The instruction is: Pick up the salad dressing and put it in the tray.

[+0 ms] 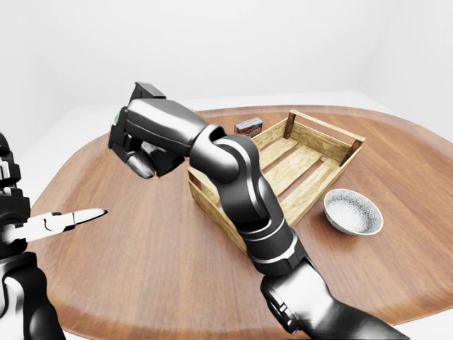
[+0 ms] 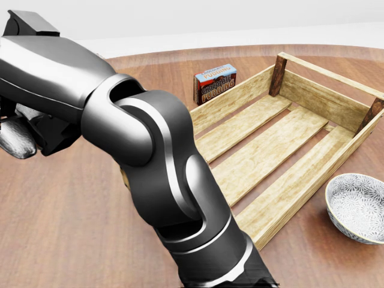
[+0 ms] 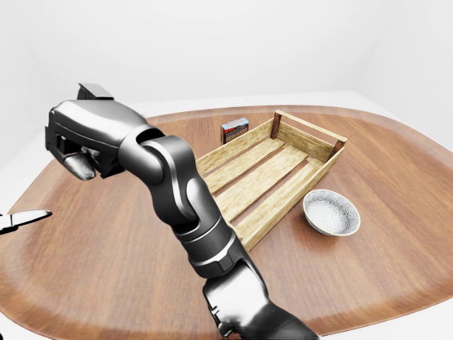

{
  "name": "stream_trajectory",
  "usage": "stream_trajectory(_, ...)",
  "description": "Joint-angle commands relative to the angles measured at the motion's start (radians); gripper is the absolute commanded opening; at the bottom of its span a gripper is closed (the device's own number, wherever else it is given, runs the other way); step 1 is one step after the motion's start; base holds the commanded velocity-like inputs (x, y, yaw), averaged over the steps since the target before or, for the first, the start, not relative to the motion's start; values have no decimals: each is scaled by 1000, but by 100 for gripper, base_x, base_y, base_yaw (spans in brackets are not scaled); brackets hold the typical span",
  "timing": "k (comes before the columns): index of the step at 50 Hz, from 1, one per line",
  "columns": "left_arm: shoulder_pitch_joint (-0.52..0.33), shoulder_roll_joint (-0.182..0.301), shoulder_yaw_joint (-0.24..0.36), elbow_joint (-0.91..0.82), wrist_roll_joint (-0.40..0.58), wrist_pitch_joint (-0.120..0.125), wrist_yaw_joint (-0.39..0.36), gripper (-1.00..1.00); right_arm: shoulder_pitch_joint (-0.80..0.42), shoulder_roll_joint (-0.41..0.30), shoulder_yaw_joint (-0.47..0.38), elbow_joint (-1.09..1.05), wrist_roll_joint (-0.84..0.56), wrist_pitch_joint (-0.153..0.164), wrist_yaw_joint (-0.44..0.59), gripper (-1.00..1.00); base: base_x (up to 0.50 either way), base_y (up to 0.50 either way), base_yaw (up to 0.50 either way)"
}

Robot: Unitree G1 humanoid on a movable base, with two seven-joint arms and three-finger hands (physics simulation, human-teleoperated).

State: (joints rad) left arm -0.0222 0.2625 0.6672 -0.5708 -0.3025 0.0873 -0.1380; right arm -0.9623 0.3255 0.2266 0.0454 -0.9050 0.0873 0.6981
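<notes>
My right hand (image 1: 141, 145) hangs high over the round wooden table (image 2: 60, 210), at the left of the left-eye view. My arm crosses in front of the near-left corner of the wooden tray (image 2: 312, 96). The fingers (image 1: 142, 166) are curled in tight toward the palm, one grey tip pointing down. A small sliver of pale green (image 1: 115, 116) shows at the hand's upper-left edge. It is too small for me to tell whether it is the salad dressing, and I cannot tell what the fist encloses. The dressing does not show plainly in any of the three views, so I cannot place it more closely than that.

The hand is up and to the left of the tray, well apart from it and above its rim. The tray lies slantwise on the table, its slatted floor bare where my arm does not hide it.

A chocolate pudding box (image 2: 215, 84) stands just beside the tray's far long wall. A grey patterned bowl (image 2: 357, 207) rests on the table near the tray's right side.

My left hand (image 1: 49, 223) is at the left edge of the left-eye view, low and spread, with a pale finger stretched out flat above the table and nothing in it.
</notes>
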Motion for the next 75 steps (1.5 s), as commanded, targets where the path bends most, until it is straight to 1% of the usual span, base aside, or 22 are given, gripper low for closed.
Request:
stream_trajectory(1,0,0,0,5,1,0,-3,100,-287,-110,-106,74,168,0,0,-100,0,0,0)
stream_trajectory(2,0,1,2,6,0,0,-2,100,-300,-140,-113,83,179,0,0,-100,0,0,0)
stream_trajectory(8,1,-2,-5,1,4,0,-1,100,-330,-246,-143,139,240,0,0,-100,0,0,0)
stream_trajectory(10,2,-3,-5,2,5,0,-2,100,-340,-302,-171,181,268,0,0,-100,0,0,0)
stream_trajectory(12,1,-2,-3,1,4,0,-1,100,-342,-334,-180,202,287,0,0,-100,0,0,0)
stream_trajectory(13,0,-1,0,-3,2,0,-1,100,-333,-370,-188,218,292,0,0,-100,0,0,0)
stream_trajectory(17,0,0,1,-3,1,0,0,100,-310,-438,-205,241,313,0,0,-100,0,0,0)
stream_trajectory(21,2,-4,-5,-2,7,0,1,100,-230,-517,-237,233,320,0,0,-100,0,0,0)
stream_trajectory(29,1,-5,-9,-1,12,0,0,100,-194,-627,-282,288,345,0,0,-100,0,0,0)
stream_trajectory(36,4,-8,-10,0,15,0,-3,100,-184,-693,-308,403,377,0,0,-100,0,0,0)
stream_trajectory(40,3,-8,-11,-2,16,0,-3,100,-204,-729,-313,575,395,0,0,-100,0,0,0)
stream_trajectory(42,3,-8,-11,-5,16,0,-3,100,-237,-746,-315,698,399,0,0,-100,0,0,0)
stream_trajectory(45,3,-8,-11,-4,17,0,-4,100,-283,-761,-311,856,399,0,0,-100,0,0,0)
stream_trajectory(49,1,-7,-10,-4,16,0,-3,100,-333,-771,-306,1007,399,0,-10,-100,0,0,0)
stream_trajectory(53,4,-11,-17,2,22,0,-6,100,-354,-762,-296,1123,388,0,-62,-100,0,0,0)
stream_trajectory(55,3,-11,-19,5,23,0,-6,100,-356,-745,-297,1187,383,0,-115,-100,0,0,0)
stream_trajectory(61,4,-12,-17,12,21,0,-6,100,-332,-712,-286,1255,337,0,-244,-100,0,0,0)
stream_trajectory(67,5,-11,-16,27,24,0,-9,100,-328,-679,-287,1280,293,0,-319,-100,0,0,0)
stream_trajectory(71,7,-11,-15,45,26,0,-11,100,-329,-663,-290,1291,269,0,-338,-100,0,0,0)
stream_trajectory(72,8,-12,-16,45,27,0,-11,100,-327,-663,-281,1293,251,0,-352,-100,0,0,0)
stream_trajectory(74,8,-11,-15,31,22,0,-9,100,-328,-655,-293,1298,246,0,-371,-100,0,0,0)
stream_trajectory(75,8,-11,-15,31,22,0,-9,100,-329,-652,-291,1299,235,0,-398,-100,0,0,0)
